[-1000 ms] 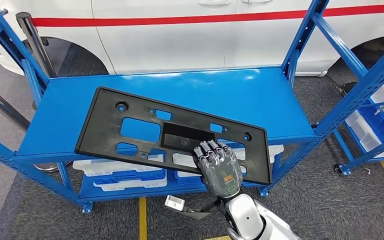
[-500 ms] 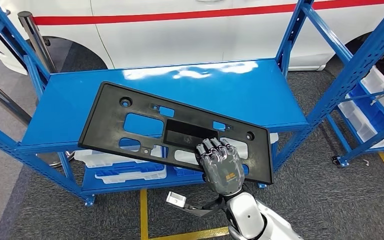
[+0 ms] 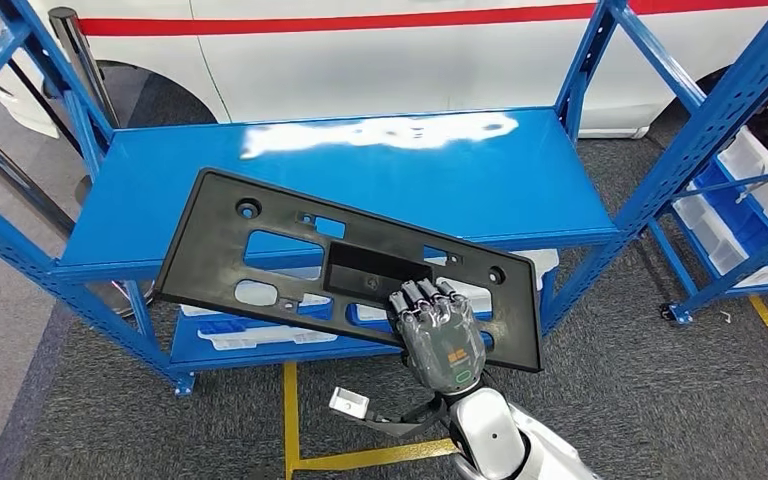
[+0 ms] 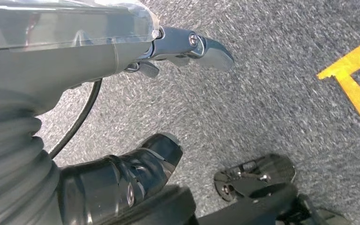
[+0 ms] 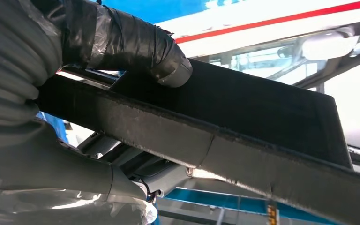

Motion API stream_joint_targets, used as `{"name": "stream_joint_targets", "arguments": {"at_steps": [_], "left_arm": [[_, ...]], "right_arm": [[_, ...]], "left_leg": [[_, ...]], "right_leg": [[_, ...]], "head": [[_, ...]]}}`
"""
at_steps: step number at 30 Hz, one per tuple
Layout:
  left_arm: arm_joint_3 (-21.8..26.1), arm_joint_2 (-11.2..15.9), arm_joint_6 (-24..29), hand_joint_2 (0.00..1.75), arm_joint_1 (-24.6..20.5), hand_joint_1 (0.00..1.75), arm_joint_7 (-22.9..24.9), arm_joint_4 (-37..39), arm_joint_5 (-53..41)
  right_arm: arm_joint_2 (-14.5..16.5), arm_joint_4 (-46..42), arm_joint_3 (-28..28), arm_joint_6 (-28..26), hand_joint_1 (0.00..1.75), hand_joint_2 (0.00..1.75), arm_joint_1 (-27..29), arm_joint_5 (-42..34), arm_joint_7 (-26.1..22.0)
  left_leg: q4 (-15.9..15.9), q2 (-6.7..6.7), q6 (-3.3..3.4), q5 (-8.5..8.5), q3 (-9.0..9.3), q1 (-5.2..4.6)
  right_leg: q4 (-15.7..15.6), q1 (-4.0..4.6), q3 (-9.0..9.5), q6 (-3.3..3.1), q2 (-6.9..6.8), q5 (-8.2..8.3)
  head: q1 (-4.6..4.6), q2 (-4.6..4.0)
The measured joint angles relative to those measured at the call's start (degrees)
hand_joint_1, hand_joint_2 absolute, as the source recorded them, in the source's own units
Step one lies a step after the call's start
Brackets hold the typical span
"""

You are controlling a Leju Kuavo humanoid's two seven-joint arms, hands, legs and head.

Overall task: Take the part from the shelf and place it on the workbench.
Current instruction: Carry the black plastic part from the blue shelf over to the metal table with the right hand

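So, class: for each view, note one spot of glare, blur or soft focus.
Head view: white glare streaks the blue shelf top. Left wrist view: the grey floor is smeared by motion blur. Right wrist view: the black part's edge is soft, and the background beyond it is overexposed.

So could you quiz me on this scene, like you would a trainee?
1. True or false: the flat black plastic panel with cut-outs lies flat on the blue metal shelf.
2. Which hand holds the panel?
A. left hand
B. right hand
3. Fill in: behind the shelf stands a white vehicle with a ___ stripe.

Key: 1 false, it is held; 2 B; 3 red.
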Motion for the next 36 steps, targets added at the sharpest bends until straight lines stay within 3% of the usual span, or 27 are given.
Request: {"name": "stream_joint_targets", "arguments": {"at_steps": [3, 4, 5, 6, 9, 10, 12, 14, 16, 18, 20, 21, 22, 24, 25, 26, 29, 30, 31, 34, 35, 36], "left_arm": [[0.0, -0.03, 0.06, 1.75, -0.19, 0.0, 0.11, 0.0, 0.03], [0.0, -0.03, 0.07, 1.75, -0.19, 0.0, 0.2, 0.01, 0.03], [0.0, -0.03, 0.08, 1.75, -0.18, 0.0, 0.28, 0.01, 0.03], [0.0, -0.03, 0.09, 1.75, -0.18, 0.0, 0.33, 0.01, 0.02], [0.0, -0.08, 0.11, 1.75, -0.22, 0.0, 0.34, 0.0, 0.01], [0.0, -0.11, 0.11, 1.75, -0.25, 0.0, 0.34, 0.0, 0.01], [0.0, -0.16, 0.13, 1.75, -0.3, 0.0, 0.34, 0.0, 0.01], [0.0, -0.19, 0.12, 1.75, -0.28, 0.0, 0.34, 0.0, 0.01], [0.0, -0.2, 0.13, 1.75, -0.24, 0.0, 0.35, 0.0, 0.02], [0.0, -0.2, 0.13, 1.75, -0.25, 0.0, 0.35, 0.01, 0.02], [0.0, -0.2, 0.13, 1.75, -0.23, 0.0, 0.36, 0.0, 0.01], [0.0, -0.2, 0.12, 1.75, -0.22, 0.0, 0.36, -0.01, 0.01], [0.0, -0.19, 0.12, 1.75, -0.23, 0.0, 0.37, -0.01, 0.0], [-0.01, -0.18, 0.13, 1.75, -0.39, 0.0, 0.38, -0.02, -0.02], [-0.01, -0.18, 0.15, 1.75, -0.5, 0.0, 0.38, -0.02, -0.03], [-0.02, -0.18, 0.16, 1.75, -0.57, 0.0, 0.38, -0.01, -0.03], [-0.02, -0.19, 0.2, 1.75, -0.46, 0.0, 0.39, 0.0, -0.04], [-0.02, -0.2, 0.2, 1.75, -0.48, 0.0, 0.39, 0.0, -0.05], [-0.02, -0.21, 0.2, 1.75, -0.54, 0.0, 0.39, 0.01, -0.05], [-0.02, -0.2, 0.2, 1.75, -0.62, 0.0, 0.36, 0.01, -0.04], [-0.02, -0.2, 0.2, 1.75, -0.58, 0.0, 0.36, 0.01, -0.04], [-0.02, -0.2, 0.2, 1.75, -0.55, 0.0, 0.36, 0.01, -0.03]], "right_arm": [[1.08, 0.28, -1.02, -0.5, 1.75, 1.75, 1.79, -0.38, -4.22], [1.64, 0.5, -1.5, -0.66, 1.75, 1.75, 2.54, -0.63, -5.85], [2.22, 0.73, -1.98, -0.84, 1.75, 1.75, 3.27, -0.88, -7.23], [2.81, 0.94, -2.43, -1.04, 1.75, 1.75, 3.86, -1.12, -8.24], [4.26, 1.29, -3.45, -1.42, 1.75, 1.75, 4.58, -1.47, -9.54], [4.62, 1.32, -3.67, -1.5, 1.75, 1.75, 4.64, -1.5, -9.67], [5.18, 1.39, -4.05, -1.69, 1.75, 1.75, 4.87, -1.56, -9.78], [5.51, 1.46, -4.28, -1.81, 1.75, 1.75, 5.07, -1.59, -9.77], [5.91, 1.49, -4.35, -1.84, 1.75, 1.75, 5.13, -1.59, -9.77], [6.29, 1.55, -4.38, -1.9, 1.75, 1.75, 5.18, -1.59, -9.82], [6.43, 1.68, -4.42, -1.99, 1.75, 1.75, 5.39, -1.59, -9.95], [6.48, 1.76, -4.45, -2.04, 1.75, 1.75, 5.55, -1.59, -10.03], [6.56, 1.82, -4.49, -2.1, 1.75, 1.75, 5.7, -1.59, -10.11], [6.86, 1.87, -4.62, -2.27, 1.75, 1.75, 5.85, -1.59, -10.29], [7.03, 1.86, -4.73, -2.35, 1.75, 1.75, 5.88, -1.59, -10.38], [7.18, 1.86, -4.85, -2.47, 1.75, 1.75, 5.89, -1.59, -10.48], [7.46, 1.85, -5.14, -2.81, 1.75, 1.75, 6.04, -1.57, -10.84], [7.51, 1.85, -5.22, -2.93, 1.75, 1.75, 6.11, -1.57, -10.92], [7.52, 1.84, -5.33, -3.08, 1.75, 1.75, 6.18, -1.58, -10.96], [7.52, 1.83, -5.72, -3.35, 1.75, 1.75, 6.48, -1.59, -11.03], [7.52, 1.83, -5.84, -3.36, 1.75, 1.75, 6.64, -1.6, -11.04], [7.52, 1.83, -5.94, -3.36, 1.75, 1.75, 6.77, -1.62, -11.04]], "left_leg": [[-0.24, 0.15, 0.92, 1.29, -1.29, 0.04], [-0.15, 0.16, 0.9, 1.63, -1.86, 0.0], [0.0, 0.17, 0.84, 1.95, -2.42, -0.02], [0.18, 0.16, 0.74, 2.22, -2.96, -0.02], [0.72, 0.14, 0.21, 2.87, -4.04, -0.12], [0.81, 0.14, -0.1, 3.11, -4.26, -0.19], [0.76, 0.16, -0.82, 3.68, -4.54, -0.26], [0.78, 0.15, -1.54, 3.89, -4.86, -0.18], [3.45, 0.1, -2.11, 1.31, -6.22, -0.1], [10.48, 0.09, -2.54, -3.72, -8.86, 0.04], [16.48, 0.1, -2.8, -6.76, -10.32, 0.07], [16.55, 0.1, -2.83, -6.71, -9.48, 0.07], [14.21, 0.11, -2.79, -5.75, -7.41, 0.07], [5.78, 0.08, -2.45, -3.36, -1.56, 0.03], [2.54, 0.04, -2.15, -2.58, 0.39, -0.07], [0.71, -0.03, -1.81, -2.22, 1.37, -0.21], [0.11, 0.03, -0.68, -1.15, 1.04, -0.36], [-0.1, 0.17, -0.2, -0.57, 0.82, -0.26], [-0.32, 0.31, 0.25, 0.08, 0.45, -0.13], [-0.29, 0.49, 0.9, 1.65, -1.47, -0.13], [-0.16, 0.52, 0.86, 2.05, -2.17, -0.16], [0.03, 0.55, 0.78, 2.42, -2.86, -0.18]], "right_leg": [[9.4, -0.26, -3.49, 0.55, 0.12, -6.49], [12.53, -0.3, -4.46, 0.67, 0.12, -7.99], [13.95, -0.31, -4.58, 0.72, 0.11, -8.45], [13.17, -0.31, -3.54, 0.68, 0.11, -7.87], [2.12, -0.12, 3.62, 0.0, 0.11, -4.15], [-0.59, 0.05, 5.09, -0.3, 0.13, -3.53], [-2.0, 0.43, 5.48, -0.91, 0.19, -3.04], [-2.3, 0.27, 5.03, -1.7, 0.15, -2.17], [-2.71, -0.02, 4.27, -2.53, 0.0, -1.09], [-2.62, 0.02, 3.01, -2.97, -0.11, -0.19], [-2.33, 0.11, 1.59, -3.0, -0.15, 0.64], [-2.15, 0.13, 0.94, -2.94, -0.15, 1.02], [-1.96, 0.12, 0.36, -2.83, -0.13, 1.35], [-1.5, 0.16, -0.53, -2.45, -0.09, 1.93], [-1.3, 0.21, -0.8, -2.17, -0.08, 2.19], [-1.18, 0.25, -0.95, -1.83, -0.08, 2.48], [-1.33, 0.19, -1.08, -0.79, -0.06, 3.26], [-0.84, 0.14, -1.37, -0.48, 0.01, 2.55], [0.69, 0.11, -1.99, -0.2, 0.08, 0.85], [10.68, -0.05, -4.95, 0.47, 0.17, -6.73], [13.31, -0.11, -5.29, 0.61, 0.17, -7.83], [13.96, -0.18, -4.63, 0.65, 0.16, -7.7]], "head": [[0.07, 0.0], [0.06, 0.0], [0.05, 0.0], [0.05, 0.0], [0.05, 0.0], [0.05, 0.0], [0.04, 0.0], [0.04, 0.0], [0.0, 0.0], [-0.04, 0.0], [-0.03, 0.0], [-0.04, 0.0], [-0.04, 0.0], [-0.04, 0.0], [-0.02, 0.0], [-0.02, 0.0], [0.0, 0.0], [0.05, 0.0], [0.08, 0.0], [0.13, 0.0], [0.13, 0.0], [0.13, 0.0]]}}
